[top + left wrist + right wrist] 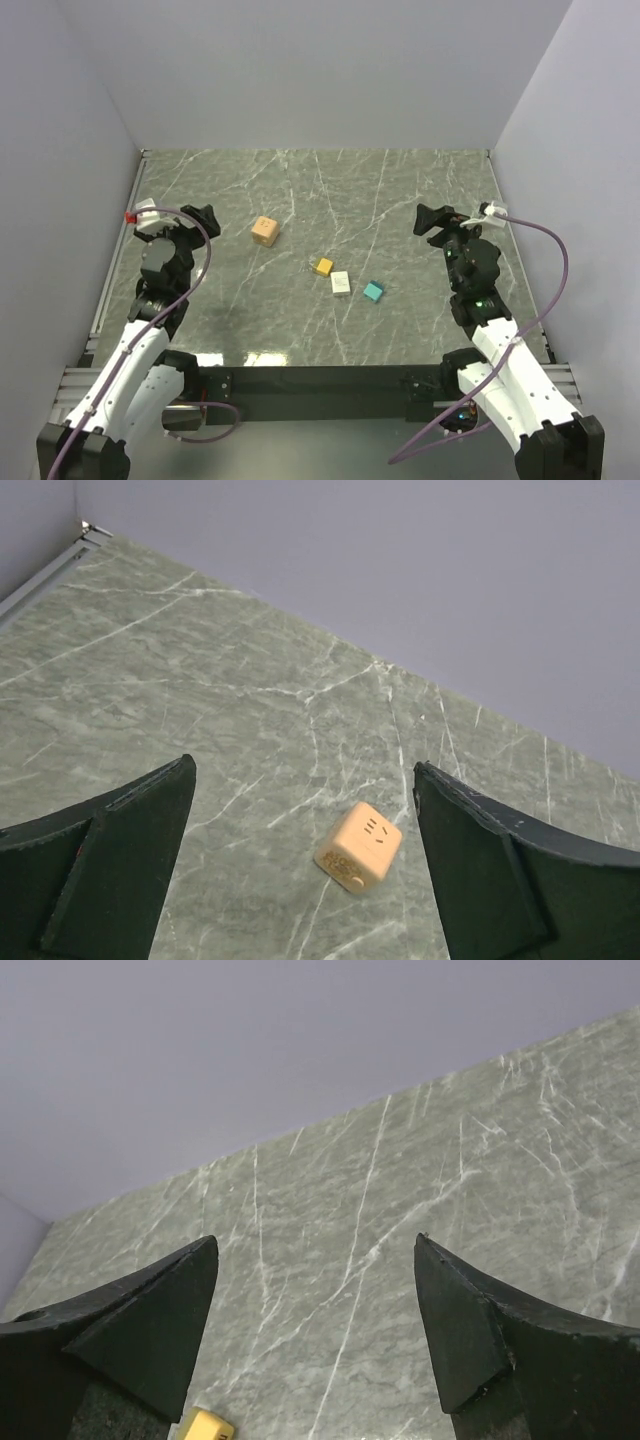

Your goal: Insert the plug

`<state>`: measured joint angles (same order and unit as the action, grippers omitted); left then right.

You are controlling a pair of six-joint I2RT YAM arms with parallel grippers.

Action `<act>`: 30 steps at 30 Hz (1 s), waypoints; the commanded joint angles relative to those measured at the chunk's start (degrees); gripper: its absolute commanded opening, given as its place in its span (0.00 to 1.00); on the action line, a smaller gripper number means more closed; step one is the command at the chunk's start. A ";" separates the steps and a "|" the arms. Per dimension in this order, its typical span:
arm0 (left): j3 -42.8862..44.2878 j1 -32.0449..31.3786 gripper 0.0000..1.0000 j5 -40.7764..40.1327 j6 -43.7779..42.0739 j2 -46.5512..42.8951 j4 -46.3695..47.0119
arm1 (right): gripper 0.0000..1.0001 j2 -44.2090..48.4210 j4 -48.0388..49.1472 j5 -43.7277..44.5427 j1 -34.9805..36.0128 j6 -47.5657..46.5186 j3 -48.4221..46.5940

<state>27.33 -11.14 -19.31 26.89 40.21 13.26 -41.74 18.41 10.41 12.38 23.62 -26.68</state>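
A peach cube socket (264, 231) with slots on its top face lies on the marble table, left of centre. In the left wrist view the cube socket (359, 847) sits ahead of and between the fingers of my open left gripper (304, 764), not touching them. My left gripper (205, 216) hovers just left of it. Three small blocks lie mid-table: yellow (323, 266), white (341, 283) and teal (373, 291). I cannot tell which of them is the plug. My right gripper (432, 221) stands open and empty to their right. The right wrist view has the yellow block (205, 1426) at its bottom edge.
The marble table (330, 190) is enclosed by pale walls at the back and on both sides. A metal rail (118, 250) runs along its left edge. Purple cables (550, 290) trail from both wrists.
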 commanded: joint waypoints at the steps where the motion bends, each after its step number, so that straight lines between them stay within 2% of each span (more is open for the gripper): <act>1: 0.26 -0.64 0.97 0.59 0.62 2.06 3.35 | 0.86 1.65 -2.15 -0.04 0.36 -0.06 0.48; 7: 2.63 -2.83 0.97 4.19 -2.63 9.88 5.20 | 0.86 3.85 -4.52 0.22 0.27 -0.41 0.75; 13: 6.23 -5.74 0.95 7.36 -5.62 21.29 5.47 | 0.86 5.70 -6.55 0.39 0.36 -0.50 1.10; 22: 13.71 -11.18 0.95 3.06 -8.26 33.60 0.90 | 0.87 8.07 -6.90 0.92 0.27 0.11 2.68; 30: 19.51 -14.70 0.93 -4.50 -8.44 41.26 -4.45 | 0.87 3.16 -4.35 -3.29 0.36 0.82 2.16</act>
<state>43.07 -24.97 -18.76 19.22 79.90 11.27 -36.62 11.60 9.15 12.38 24.23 -23.75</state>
